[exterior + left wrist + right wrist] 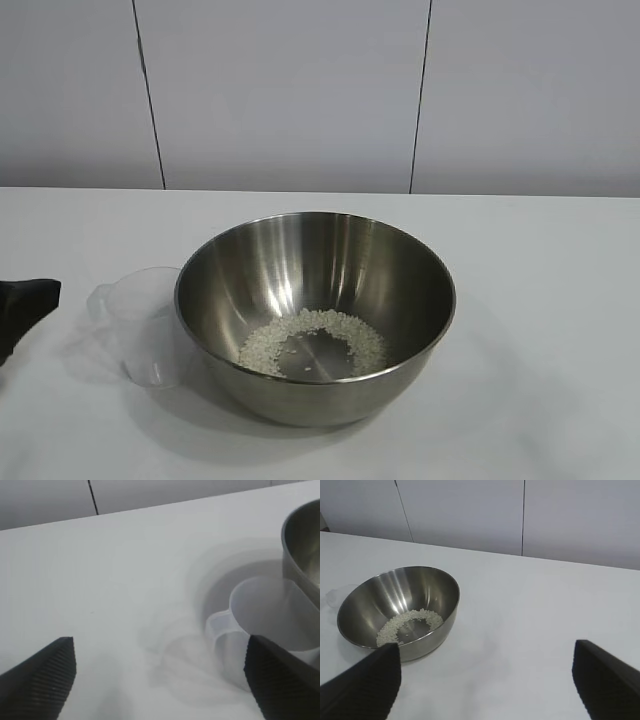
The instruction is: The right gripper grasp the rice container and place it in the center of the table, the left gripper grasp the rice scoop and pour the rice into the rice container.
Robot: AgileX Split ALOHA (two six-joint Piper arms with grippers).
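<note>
Rice scoop (267, 612) (upright, released) beside spread left gripper (162, 680) fingers (47, 672)

Pale panelled wall (290, 90) with dark vertical seams.

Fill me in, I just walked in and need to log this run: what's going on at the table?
The rice already lies in a ring at the bottom of the rice container, which sits mid-table. The rice scoop stands upright and looks empty on the table, right beside the bowl. The left gripper is open with the scoop near one finger, holding nothing. The right gripper is open too, set back from the bowl. The pour looks done.
</note>
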